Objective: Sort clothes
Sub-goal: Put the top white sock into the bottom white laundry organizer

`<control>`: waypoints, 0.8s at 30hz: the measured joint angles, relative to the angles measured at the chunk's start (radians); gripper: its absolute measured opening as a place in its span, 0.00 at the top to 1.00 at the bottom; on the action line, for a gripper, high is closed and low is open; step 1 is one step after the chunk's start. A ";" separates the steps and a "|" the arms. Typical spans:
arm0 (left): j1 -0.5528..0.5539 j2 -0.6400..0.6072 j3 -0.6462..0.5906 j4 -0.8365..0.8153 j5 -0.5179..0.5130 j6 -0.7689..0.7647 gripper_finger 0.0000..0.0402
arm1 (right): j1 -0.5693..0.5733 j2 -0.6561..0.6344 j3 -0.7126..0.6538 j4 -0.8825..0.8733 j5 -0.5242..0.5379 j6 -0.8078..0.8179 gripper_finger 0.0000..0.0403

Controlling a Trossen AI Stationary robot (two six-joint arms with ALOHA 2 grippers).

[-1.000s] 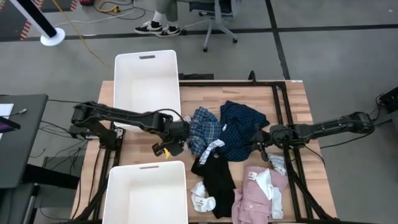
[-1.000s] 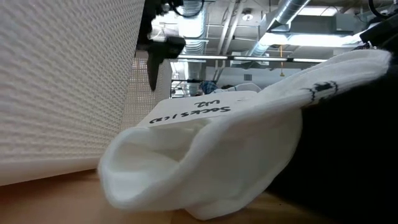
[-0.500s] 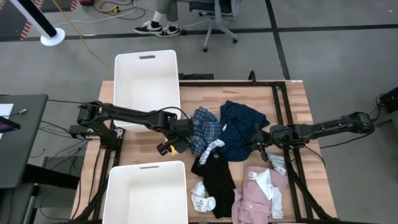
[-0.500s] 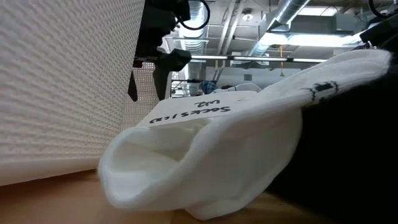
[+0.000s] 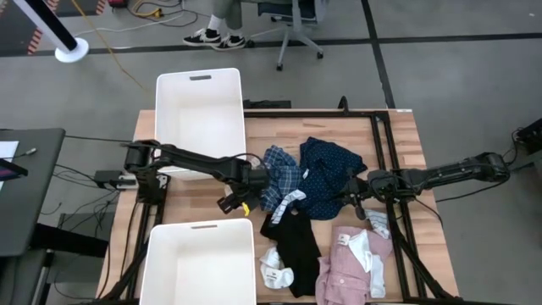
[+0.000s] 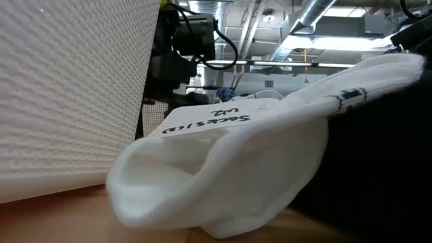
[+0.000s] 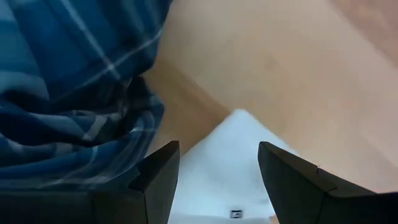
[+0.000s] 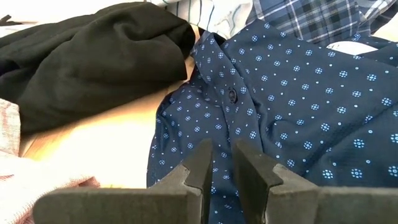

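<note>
The left gripper (image 5: 246,193) hung with fingers apart and empty, just left of the blue plaid shirt (image 5: 279,176) at the table's middle. The right gripper (image 5: 349,198), fingers nearly together and gripping nothing, sat at the navy dotted shirt (image 5: 329,180)'s right edge.

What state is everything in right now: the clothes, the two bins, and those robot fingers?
Upper white bin: empty.
Lower white bin: empty.
Blue plaid shirt: crumpled on the table, left gripper at its edge, fingers apart, nothing held.
Navy dotted shirt: rumpled; right gripper at its edge, fingers nearly closed with nothing between them.
Black top: lying loose.
Pink shirt: folded roughly.
White socks: lying beside the black top.
</note>
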 joint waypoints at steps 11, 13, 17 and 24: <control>0.001 0.069 0.001 -0.012 -0.062 -0.039 0.50 | 0.000 0.000 0.000 0.002 0.000 0.000 0.80; 0.001 0.069 0.001 0.005 -0.067 -0.050 0.56 | 0.000 0.000 0.000 0.001 0.000 0.000 0.80; 0.001 0.068 0.001 0.028 -0.084 -0.048 0.76 | 0.000 0.000 0.000 0.001 0.000 0.000 0.80; -0.002 0.066 0.001 0.015 -0.093 -0.043 0.98 | 0.000 0.000 0.000 0.001 0.000 0.000 0.80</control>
